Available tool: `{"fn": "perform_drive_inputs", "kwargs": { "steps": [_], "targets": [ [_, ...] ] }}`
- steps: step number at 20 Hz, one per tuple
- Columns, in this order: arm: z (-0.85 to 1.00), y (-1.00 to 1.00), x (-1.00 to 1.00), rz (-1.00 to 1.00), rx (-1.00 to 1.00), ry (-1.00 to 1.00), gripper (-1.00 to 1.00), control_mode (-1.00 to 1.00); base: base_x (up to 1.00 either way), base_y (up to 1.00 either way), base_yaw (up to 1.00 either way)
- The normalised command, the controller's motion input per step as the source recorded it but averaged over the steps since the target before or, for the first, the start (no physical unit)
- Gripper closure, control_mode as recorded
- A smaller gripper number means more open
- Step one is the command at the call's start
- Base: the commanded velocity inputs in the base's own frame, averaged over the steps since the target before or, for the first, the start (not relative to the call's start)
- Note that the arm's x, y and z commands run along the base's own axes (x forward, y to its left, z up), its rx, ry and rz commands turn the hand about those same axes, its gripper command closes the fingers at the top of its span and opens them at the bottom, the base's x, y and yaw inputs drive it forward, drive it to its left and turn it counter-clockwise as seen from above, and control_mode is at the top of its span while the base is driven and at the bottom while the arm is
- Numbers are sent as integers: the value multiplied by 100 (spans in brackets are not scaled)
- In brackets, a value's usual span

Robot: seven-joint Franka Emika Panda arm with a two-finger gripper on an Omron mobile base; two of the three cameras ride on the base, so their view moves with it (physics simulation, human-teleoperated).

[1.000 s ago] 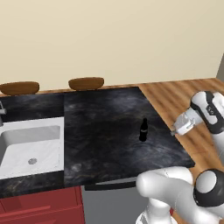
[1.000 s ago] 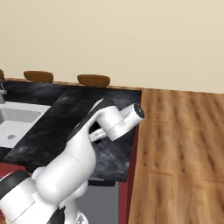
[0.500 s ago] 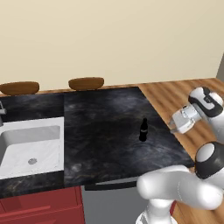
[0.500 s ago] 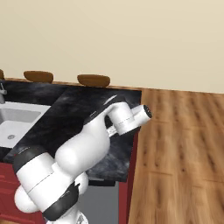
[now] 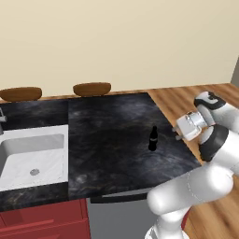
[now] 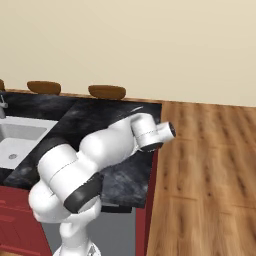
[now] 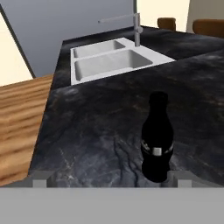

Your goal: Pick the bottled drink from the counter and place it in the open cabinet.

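We see the counter, a broad black marbled slab with red fronts below, carrying a white sink basin at its left and two brown stool seats along its far edge against the cream wall. Our white arm rises from the lower right of the left base view, bends up through a dark joint and folds back so that the hand lies nearly level, just off the counter's right edge over the wooden floor, facing in across the stone. In the right base view the arm's bulk covers the counter's middle. The gripper holds nothing, its jaws spread as wide as they go, apart from the bottle. The bottled drink stands upright on the counter near its right edge, just beside the gripper; in the hand view it looms close, right of centre, with the faucet and basin well beyond it
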Motion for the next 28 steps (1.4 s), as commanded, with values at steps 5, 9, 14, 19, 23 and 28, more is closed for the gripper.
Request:
{"fn": "perform_drive_inputs", "kwargs": {
  "steps": [5, 9, 14, 19, 23, 28],
  "targets": [
    [-26, 0, 35, 5, 5, -7, -100, -100, 0, 0, 0],
    [-23, 0, 38, 2, 1, -2, -100, -100, 0, 0, 0],
    [-12, 0, 38, 0, 0, 0, -100, -100, 0, 0, 0],
    [-15, 0, 33, 0, 1, 0, -100, -100, 0, 0, 0],
    [-21, 1, -5, 5, 0, -2, -100, -100, 0, 0, 0],
    [-16, 13, -5, 7, 1, 0, -100, -100, 0, 0, 0]
  ]
}}
